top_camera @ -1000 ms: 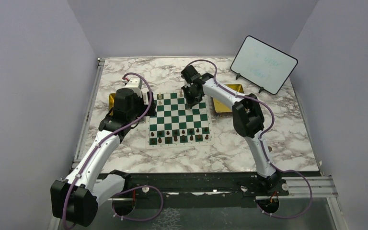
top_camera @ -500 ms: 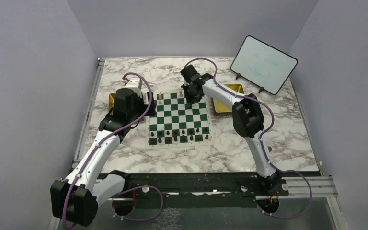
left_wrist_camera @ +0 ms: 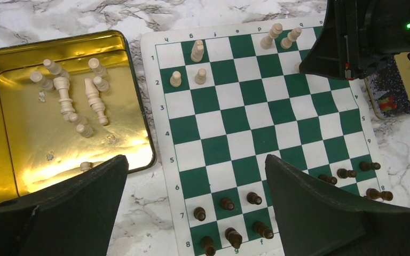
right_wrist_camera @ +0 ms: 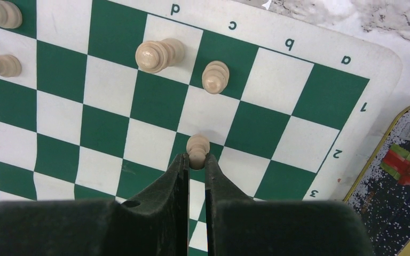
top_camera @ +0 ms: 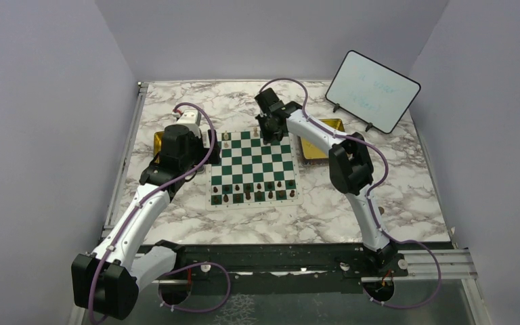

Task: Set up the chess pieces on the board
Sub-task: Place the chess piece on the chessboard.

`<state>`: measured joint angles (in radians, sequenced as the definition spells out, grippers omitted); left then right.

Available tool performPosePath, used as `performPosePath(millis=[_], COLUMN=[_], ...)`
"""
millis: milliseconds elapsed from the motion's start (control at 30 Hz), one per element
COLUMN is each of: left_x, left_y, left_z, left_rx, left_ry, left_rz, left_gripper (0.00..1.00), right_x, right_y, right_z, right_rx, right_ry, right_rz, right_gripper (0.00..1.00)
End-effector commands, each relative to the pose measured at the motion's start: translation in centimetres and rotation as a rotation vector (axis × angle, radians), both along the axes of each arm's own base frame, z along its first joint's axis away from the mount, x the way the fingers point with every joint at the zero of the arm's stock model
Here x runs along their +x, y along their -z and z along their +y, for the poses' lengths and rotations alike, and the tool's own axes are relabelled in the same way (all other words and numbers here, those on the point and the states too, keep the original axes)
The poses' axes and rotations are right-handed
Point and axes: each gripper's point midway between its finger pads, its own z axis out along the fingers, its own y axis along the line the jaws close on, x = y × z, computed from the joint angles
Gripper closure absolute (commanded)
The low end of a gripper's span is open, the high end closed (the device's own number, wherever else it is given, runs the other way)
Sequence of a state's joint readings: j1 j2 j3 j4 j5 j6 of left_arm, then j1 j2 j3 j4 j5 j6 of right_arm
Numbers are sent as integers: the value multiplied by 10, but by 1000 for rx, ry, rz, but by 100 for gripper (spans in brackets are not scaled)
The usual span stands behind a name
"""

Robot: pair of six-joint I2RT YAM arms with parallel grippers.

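When we start at the near side, the board (top_camera: 254, 169) lies flat in the middle of the table (top_camera: 352, 210). Dark pieces (top_camera: 257, 193) stand on its two near rows.

A bit farther and to the left, the left gripper (left_wrist_camera: 193, 165) hangs above the spot where the left tray (left_wrist_camera: 26, 154) and the board's left edge sit side by side. Its jaws are spread wide, and nothing is between them. The left tray is shiny gold and sits just beside the board. Cream pieces (left_wrist_camera: 64, 98) lie scattered in it, mostly in its far half.

Farther on, more of them stand on the board's far rows, some at the far left and some nearer the middle.

The right gripper (right_wrist_camera: 196, 157) is over the far right part of the board. Its jaws are pulled in tight on a cream pawn (right_wrist_camera: 197, 145), which stands straight up between them. We cannot tell if the pawn's foot touches the board. Two more cream ones stand just beyond it, near the far edge.

The right tray (top_camera: 325, 125) sits just right of the board's far right corner. Farthest away, on the right, a whiteboard (top_camera: 372, 89) leans on its little feet.
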<state>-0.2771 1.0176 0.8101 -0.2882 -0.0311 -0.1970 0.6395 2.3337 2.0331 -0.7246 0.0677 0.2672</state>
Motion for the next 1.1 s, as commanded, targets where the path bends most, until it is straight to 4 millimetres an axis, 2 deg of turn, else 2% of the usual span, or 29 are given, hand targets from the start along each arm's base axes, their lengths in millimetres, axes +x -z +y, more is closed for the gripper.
performPosePath(millis=[0,600,833,1067], left_x=[2,2,2,3], left_y=[-1,1,2,5], left_z=[-1,-3,-3,0], left_rx=[7,9,10,19], left_ry=[3,11,9,-4], left_rz=[-7,0,2,7], left_gripper=[1,1,1,1], right_x=[15,18,18,20], right_y=[-5,18,23,11], right_z=[2,3,5,8], right_rx=[-5,-22,-11,4], right_ry=[10,6,8,2], right_rz=[-53,-43,-33,-49], right_gripper=[89,88,76,63])
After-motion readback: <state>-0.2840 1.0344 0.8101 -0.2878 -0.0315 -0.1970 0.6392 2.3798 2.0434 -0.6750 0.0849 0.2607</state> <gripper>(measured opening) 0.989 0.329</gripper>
